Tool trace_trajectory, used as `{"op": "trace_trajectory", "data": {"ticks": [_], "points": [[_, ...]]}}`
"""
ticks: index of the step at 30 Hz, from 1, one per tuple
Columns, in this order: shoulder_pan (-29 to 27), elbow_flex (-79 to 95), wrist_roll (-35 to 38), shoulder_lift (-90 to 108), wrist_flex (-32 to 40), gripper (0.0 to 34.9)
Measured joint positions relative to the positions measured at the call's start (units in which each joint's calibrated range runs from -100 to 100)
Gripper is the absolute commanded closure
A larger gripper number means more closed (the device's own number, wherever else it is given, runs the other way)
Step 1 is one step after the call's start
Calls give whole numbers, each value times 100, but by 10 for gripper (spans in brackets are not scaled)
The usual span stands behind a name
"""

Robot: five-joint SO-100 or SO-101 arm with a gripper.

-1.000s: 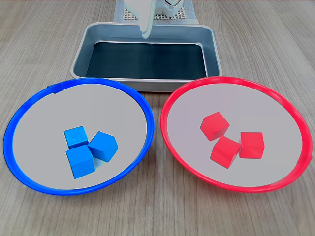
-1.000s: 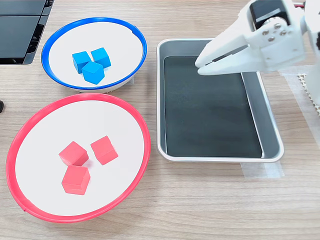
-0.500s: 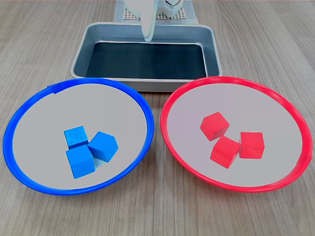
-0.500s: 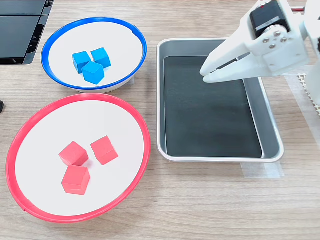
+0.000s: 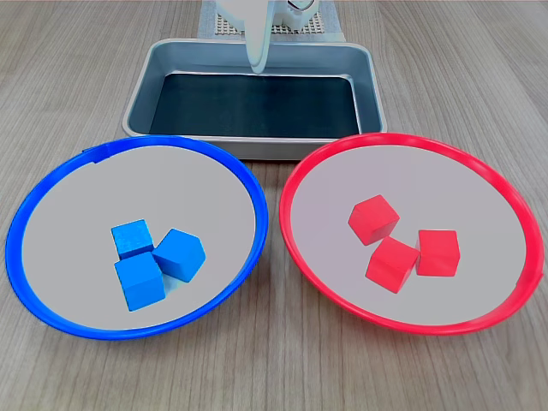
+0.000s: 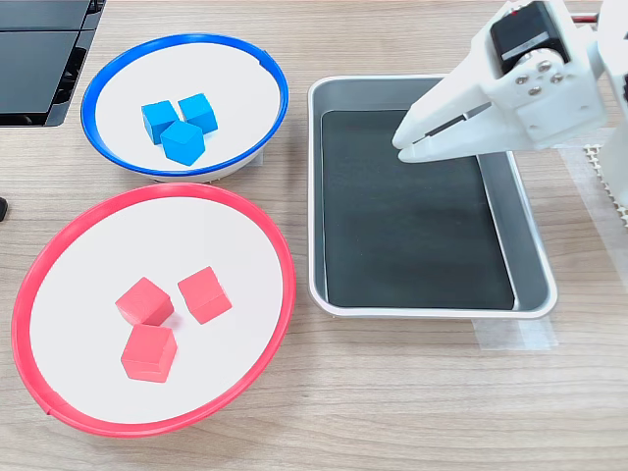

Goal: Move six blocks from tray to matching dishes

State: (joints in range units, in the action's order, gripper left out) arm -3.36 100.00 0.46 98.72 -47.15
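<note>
Three blue blocks (image 5: 139, 283) (image 6: 183, 142) lie clustered in the blue-rimmed dish (image 5: 86, 205) (image 6: 235, 88). Three red blocks (image 5: 392, 264) (image 6: 149, 352) lie together in the red-rimmed dish (image 5: 325, 197) (image 6: 98, 245). The silver tray (image 5: 141, 94) (image 6: 530, 235) shows only its bare black bottom in both exterior views. My white gripper (image 5: 257, 64) (image 6: 402, 145) hangs above the tray's far end near the arm base, its jaws shut with nothing between them.
The two dishes sit side by side on the wooden table, close to the tray. A black flat object (image 6: 39, 49) lies at the second exterior view's top left. A white mesh mat (image 6: 603, 177) lies under the arm base, and clear tape (image 6: 510, 334) sits by the tray's edge.
Over the last second the gripper drew back slightly toward the arm base and sank a little toward the tray. The blocks and dishes have not moved.
</note>
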Motion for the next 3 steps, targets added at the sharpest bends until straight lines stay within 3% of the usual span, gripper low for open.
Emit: {"op": "trace_trajectory", "data": {"ticks": [3], "points": [[0,0,0,0,0,346]]}}
